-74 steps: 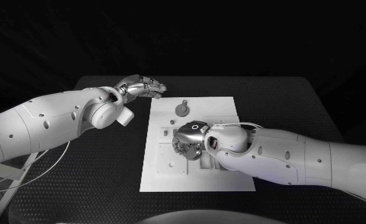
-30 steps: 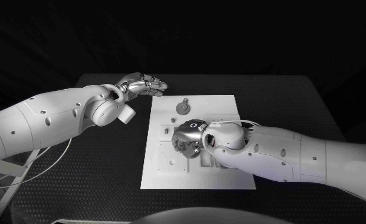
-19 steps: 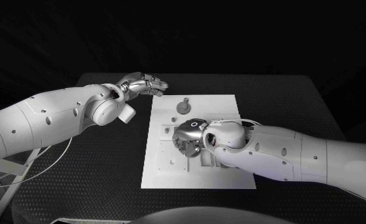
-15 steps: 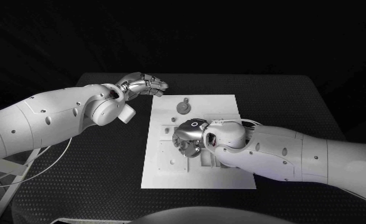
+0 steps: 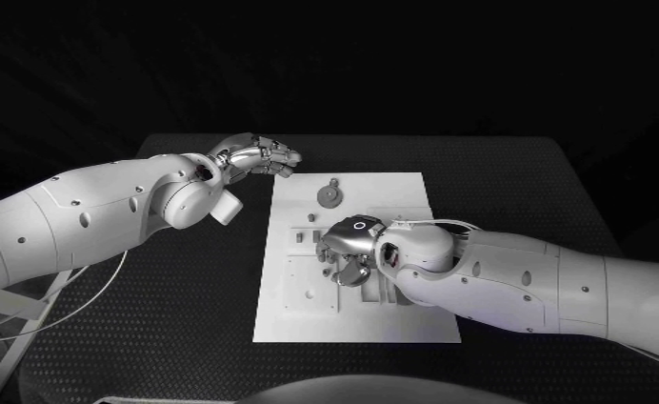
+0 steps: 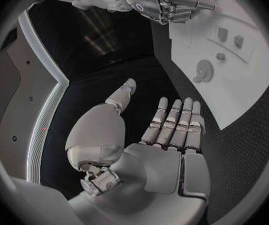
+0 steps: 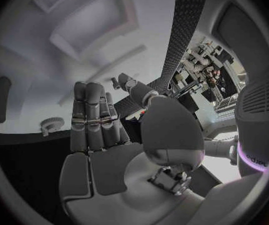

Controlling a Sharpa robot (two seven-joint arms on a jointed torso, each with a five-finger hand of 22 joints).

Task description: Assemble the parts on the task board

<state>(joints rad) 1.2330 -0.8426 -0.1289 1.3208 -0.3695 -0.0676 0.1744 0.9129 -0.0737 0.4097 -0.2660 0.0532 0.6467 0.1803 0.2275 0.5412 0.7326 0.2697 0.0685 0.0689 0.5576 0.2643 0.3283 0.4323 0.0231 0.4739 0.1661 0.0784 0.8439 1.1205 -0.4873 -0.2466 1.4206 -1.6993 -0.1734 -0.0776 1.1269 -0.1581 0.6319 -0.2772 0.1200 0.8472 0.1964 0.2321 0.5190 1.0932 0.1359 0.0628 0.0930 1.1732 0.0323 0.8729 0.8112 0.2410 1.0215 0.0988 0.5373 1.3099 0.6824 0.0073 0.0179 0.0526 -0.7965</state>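
Note:
The white task board (image 5: 395, 191) lies in the middle of the black table. A round grey part (image 5: 329, 195) with a short stem rests on its far end, seen also as a round part (image 6: 203, 70) and a round part (image 7: 47, 125). My right hand (image 5: 344, 252) hovers over the middle of the board, its fingers (image 7: 92, 116) bent and together, thumb apart, nothing in it. My left hand (image 5: 255, 154) is off the board beside its far left corner, with flat fingers (image 6: 175, 122) over the black table, holding nothing. Small raised pieces (image 6: 223, 33) stand on the board (image 6: 244, 80).
Black textured table (image 5: 535, 185) surrounds the board with free room on both sides. The board's near half has slots and small fittings (image 5: 309, 295), partly hidden under my right arm (image 5: 522, 280). My right hand (image 6: 162, 2) appears past the left hand's fingers.
My right hand has opened slightly over the middle of the board. My left hand has stayed almost where it was.

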